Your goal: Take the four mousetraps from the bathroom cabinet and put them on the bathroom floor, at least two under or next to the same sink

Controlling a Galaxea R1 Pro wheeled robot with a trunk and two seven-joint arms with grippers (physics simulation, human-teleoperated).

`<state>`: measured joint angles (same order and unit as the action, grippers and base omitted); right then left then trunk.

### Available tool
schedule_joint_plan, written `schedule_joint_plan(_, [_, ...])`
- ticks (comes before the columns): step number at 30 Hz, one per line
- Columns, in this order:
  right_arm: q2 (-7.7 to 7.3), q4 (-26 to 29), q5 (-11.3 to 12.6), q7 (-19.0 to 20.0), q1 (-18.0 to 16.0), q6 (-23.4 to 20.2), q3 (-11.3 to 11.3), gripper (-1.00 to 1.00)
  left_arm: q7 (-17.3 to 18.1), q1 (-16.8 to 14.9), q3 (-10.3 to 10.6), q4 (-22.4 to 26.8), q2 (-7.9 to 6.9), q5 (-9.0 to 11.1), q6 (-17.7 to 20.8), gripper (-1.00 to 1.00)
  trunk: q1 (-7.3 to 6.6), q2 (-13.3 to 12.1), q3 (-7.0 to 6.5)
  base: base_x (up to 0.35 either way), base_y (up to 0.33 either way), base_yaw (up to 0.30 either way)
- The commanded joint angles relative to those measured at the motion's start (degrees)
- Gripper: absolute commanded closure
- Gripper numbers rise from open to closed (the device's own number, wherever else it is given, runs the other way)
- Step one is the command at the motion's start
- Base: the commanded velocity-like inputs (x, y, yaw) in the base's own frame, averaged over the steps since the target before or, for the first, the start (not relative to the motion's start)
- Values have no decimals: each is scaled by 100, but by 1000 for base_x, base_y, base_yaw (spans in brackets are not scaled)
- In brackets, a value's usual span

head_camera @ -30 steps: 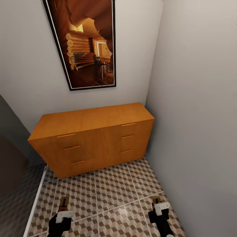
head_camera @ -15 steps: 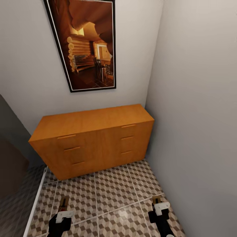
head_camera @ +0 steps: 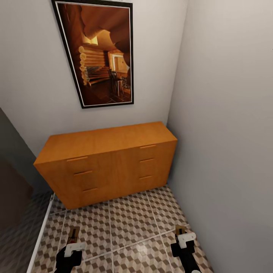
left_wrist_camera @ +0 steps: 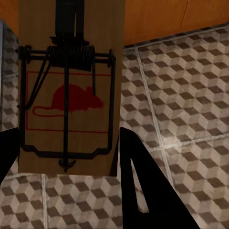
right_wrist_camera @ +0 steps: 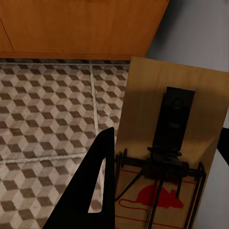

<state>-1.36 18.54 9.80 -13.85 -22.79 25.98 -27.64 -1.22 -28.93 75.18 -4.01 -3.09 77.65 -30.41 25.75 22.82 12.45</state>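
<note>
1. Against the far wall in the head view, the cabinet [head_camera: 108, 165] stands with its right end close to the side wall, all drawers shut, under a framed picture [head_camera: 99, 55]. The bathroom floor [head_camera: 129, 220] spreads in front of it. Low at the near edge of the floor view, the left gripper [head_camera: 72, 242] pinches a mousetrap [head_camera: 73, 235] that sticks out forward past its fingers; the right gripper [head_camera: 182, 237] likewise pinches a second mousetrap [head_camera: 179, 229]. Both traps are held above the tiles, well short of the cabinet.

2. Left wrist view: the left-hand mousetrap [left_wrist_camera: 70, 90] sits clamped between dark fingers [left_wrist_camera: 143, 191], its board showing the wire spring, the bar and a red mouse print. Behind it lie the cube-pattern tiles [left_wrist_camera: 186, 109] and the cabinet's lower edge [left_wrist_camera: 171, 16].

3. Right wrist view: the right-hand mousetrap [right_wrist_camera: 169, 152] is pressed between the fingers [right_wrist_camera: 93, 191], one of them at the picture's edge. Beyond it are the tiles [right_wrist_camera: 47, 114], the cabinet front [right_wrist_camera: 81, 26] and the grey side wall [right_wrist_camera: 200, 33].
</note>
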Motion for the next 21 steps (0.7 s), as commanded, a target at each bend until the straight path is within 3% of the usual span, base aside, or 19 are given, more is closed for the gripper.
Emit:
schedule_joint_plan(1, [-4,1,66,-13,-6,21,-49,100,-36,-3,41,-4,1,-4,-9,100,3,10,4,0,0,0])
schedule_joint_plan(21, [-4,1,66,-13,-6,21,-49,100,-36,-2,41,-4,1,-4,-9,100,3,10,-116,0,0,0])
